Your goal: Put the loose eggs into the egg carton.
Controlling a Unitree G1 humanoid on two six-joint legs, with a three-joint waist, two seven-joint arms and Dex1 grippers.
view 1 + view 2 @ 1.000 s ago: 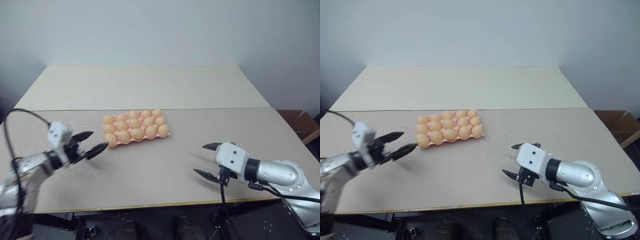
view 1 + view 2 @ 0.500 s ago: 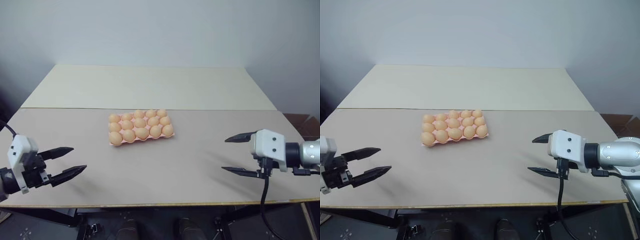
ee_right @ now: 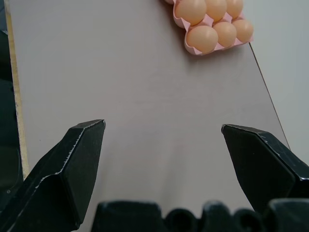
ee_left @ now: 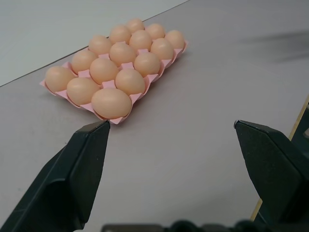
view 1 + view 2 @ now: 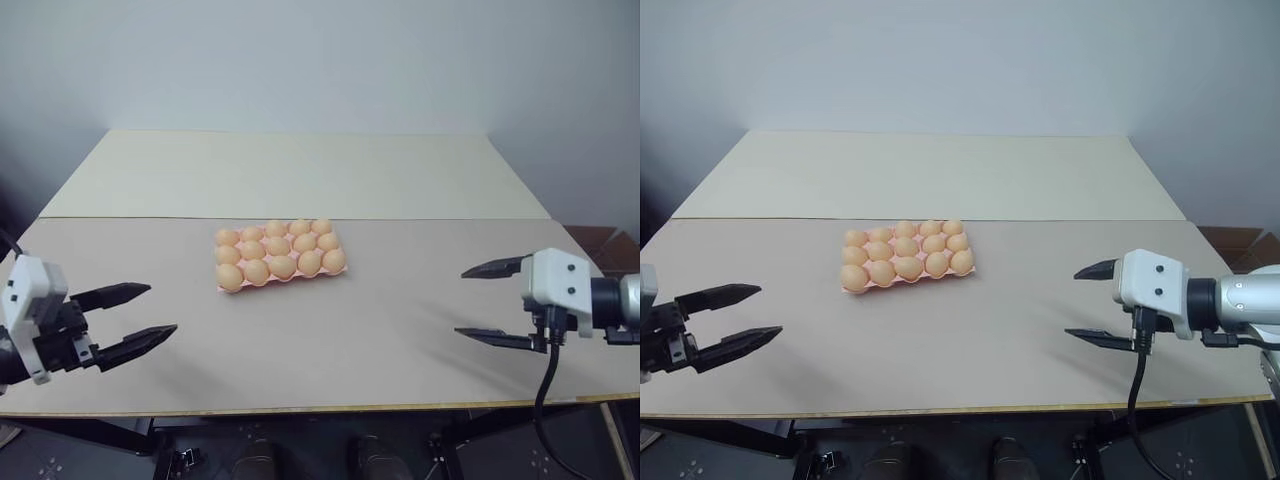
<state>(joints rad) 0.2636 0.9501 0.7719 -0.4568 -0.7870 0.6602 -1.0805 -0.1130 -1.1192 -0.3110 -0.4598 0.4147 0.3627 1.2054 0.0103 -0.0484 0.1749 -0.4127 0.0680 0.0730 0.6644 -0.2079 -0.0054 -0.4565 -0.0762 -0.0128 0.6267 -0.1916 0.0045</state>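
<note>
Left tool (image 5: pixel 140 313): lower left of the head view, over the near edge of the bench; both black fingers spread wide apart, nothing between them; tips point toward the frame centre.
Left tool fingers (image 4: pixel 84 159): in the left wrist view they stand far apart, with bare bench surface between them and the carton beyond.
Bench (image 5: pixel 400 290): grey-tan top across the middle of the head view; a paler cream section lies behind it, toward the upper part of the frame, against a plain white wall.
Egg carton (image 5: pixel 225 290): pink moulded tray, slightly left of the frame centre in the head view, lying flat on the grey-tan bench top, well apart from both tools; its long side runs left to right with a slight tilt.
Eggs (image 5: pixel 280 248): pale orange-tan, seated in the carton in three rows of five; every cup carries one egg.
Carton corner (image 3: pixel 190 46): in the right wrist view one corner of the pink tray with several seated eggs shows past the fingers.
Right tool (image 5: pixel 482 302): lower right of the head view, above the bench near its right end; both black fingers spread wide apart, gripping nothing; tips point toward the frame centre.
Right tool fingers (image 3: pixel 79 164): in the right wrist view they stand far apart, with bare bench surface between them.
</note>
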